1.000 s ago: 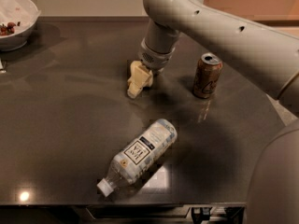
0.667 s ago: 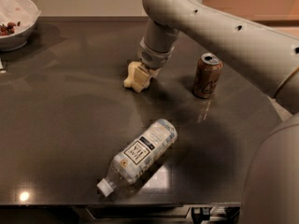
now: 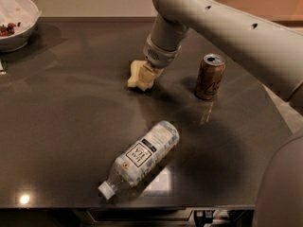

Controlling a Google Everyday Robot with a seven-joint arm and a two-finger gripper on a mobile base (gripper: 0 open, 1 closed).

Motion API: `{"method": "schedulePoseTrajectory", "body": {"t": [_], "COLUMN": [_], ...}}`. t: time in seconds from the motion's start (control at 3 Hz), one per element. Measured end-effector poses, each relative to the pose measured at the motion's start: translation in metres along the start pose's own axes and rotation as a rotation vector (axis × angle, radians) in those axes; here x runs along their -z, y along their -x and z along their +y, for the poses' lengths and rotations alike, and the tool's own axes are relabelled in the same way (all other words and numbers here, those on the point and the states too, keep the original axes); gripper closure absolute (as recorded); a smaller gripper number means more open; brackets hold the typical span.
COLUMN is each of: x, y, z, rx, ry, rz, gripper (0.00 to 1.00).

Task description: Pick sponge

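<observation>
The sponge (image 3: 133, 75) is a small pale yellow block on the dark table (image 3: 71, 126), left of the can. My gripper (image 3: 145, 78) hangs from the big grey arm (image 3: 213, 18) and is down at the sponge's right side, touching or overlapping it. The cream gripper parts and the sponge blend together, so I cannot tell where one ends. The sponge's right part is hidden by the gripper.
A brown drink can (image 3: 209, 76) stands upright right of the gripper. A clear plastic bottle (image 3: 140, 158) lies on its side near the front edge. A white bowl (image 3: 14, 22) with food sits at the far left corner.
The pale shape at the gripper's tip looks shorter and sits slightly higher than one second ago. The arm has hardly moved. Can and bottle are unchanged.
</observation>
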State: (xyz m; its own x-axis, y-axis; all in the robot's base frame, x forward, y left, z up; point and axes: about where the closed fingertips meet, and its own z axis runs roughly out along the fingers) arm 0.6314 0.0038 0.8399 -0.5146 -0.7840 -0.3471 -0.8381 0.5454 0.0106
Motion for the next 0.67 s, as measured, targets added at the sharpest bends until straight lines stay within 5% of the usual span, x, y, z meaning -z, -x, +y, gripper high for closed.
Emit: {"method": "schedulePoseTrajectory", "body": {"t": [0.33,0.67], "x": [0.034,0.076], "y": [-0.002,0.0], "z": [0.014,0.033], "rx": [0.065,0.166], "ry": [0.013,0.034], "rz": [-0.047,-0.098], "gripper": [1.0,1.0]}}
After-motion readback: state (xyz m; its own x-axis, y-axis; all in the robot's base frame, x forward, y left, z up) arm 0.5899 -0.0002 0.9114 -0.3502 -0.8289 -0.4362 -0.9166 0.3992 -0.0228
